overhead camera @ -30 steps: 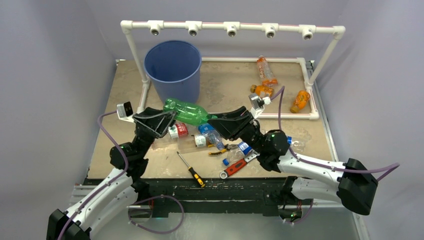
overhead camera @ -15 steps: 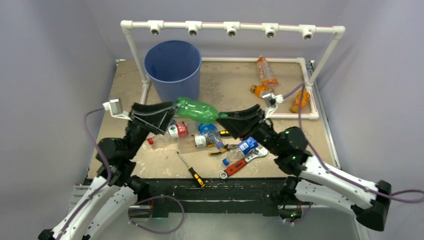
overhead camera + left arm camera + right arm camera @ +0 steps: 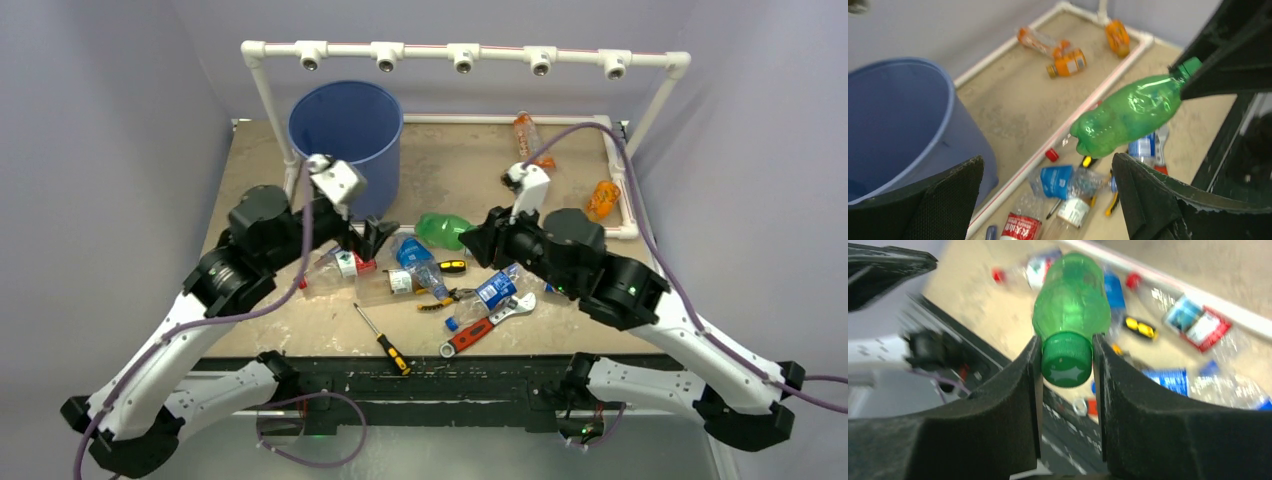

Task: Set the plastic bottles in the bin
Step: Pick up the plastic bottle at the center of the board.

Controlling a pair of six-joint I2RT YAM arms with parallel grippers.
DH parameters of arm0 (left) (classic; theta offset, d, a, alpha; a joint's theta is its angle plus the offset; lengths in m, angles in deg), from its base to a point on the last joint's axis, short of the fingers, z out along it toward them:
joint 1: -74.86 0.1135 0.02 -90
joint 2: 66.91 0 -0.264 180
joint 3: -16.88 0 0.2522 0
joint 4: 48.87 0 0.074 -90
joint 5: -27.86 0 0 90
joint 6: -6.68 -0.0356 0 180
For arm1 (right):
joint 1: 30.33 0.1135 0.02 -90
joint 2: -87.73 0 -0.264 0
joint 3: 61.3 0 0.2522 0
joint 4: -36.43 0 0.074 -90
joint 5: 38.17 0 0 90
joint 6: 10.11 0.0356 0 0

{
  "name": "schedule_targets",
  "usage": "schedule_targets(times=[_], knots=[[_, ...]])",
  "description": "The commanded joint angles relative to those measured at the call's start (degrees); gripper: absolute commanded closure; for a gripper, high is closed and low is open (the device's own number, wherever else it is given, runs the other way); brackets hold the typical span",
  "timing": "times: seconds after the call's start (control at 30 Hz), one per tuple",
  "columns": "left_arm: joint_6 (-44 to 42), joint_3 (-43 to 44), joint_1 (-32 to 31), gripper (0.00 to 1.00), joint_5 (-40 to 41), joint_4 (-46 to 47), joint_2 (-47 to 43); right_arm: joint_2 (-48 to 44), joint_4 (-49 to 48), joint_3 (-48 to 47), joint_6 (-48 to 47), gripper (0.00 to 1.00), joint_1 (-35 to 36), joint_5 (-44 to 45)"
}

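Right wrist: right fingers are clamped on the cap of the green bottle, which hangs above the tabletop near the bin; left fingers gape empty; the bottle looks light, thin-walled and probably slick, so the stiff neck is the best hold.

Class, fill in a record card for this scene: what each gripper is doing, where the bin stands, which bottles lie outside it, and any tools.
Bin: blue, upright, far left of the table
Right gripper: shut on the capped neck of the green bottle, held off the table
Left gripper: open, empty
Loose bottles: clear bottles heaped mid-table; orange bottles at the far right
Tools: screwdriver and red-handled wrench near the front edge
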Motion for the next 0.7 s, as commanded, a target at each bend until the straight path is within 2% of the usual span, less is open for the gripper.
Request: schedule_targets(times=[0.0,0.23,0.43,0.67], knots=[[-15.66,2.48,-2.67,0.01,-8.74,-5.91,2.17,2.60,9.38,-5.19,-4.20,1.00,0.15,0.49],[-23.54,11.29,-8.29,0.01,-13.22,-10.51,10.78,6.25,5.60,-8.79,-6.23,1.00,0.20,-6.73],[-25.88,8.04,-13.34,0.01,-12.56,-10.33,13.13,8.83,4.93,-12.76,-7.24,1.00,0.15,-11.76],[-28.59,6.42,-15.45,0.01,-9.93,-9.85,14.11,11.05,6.06,-16.96,-8.34,1.00,0.19,-15.25]])
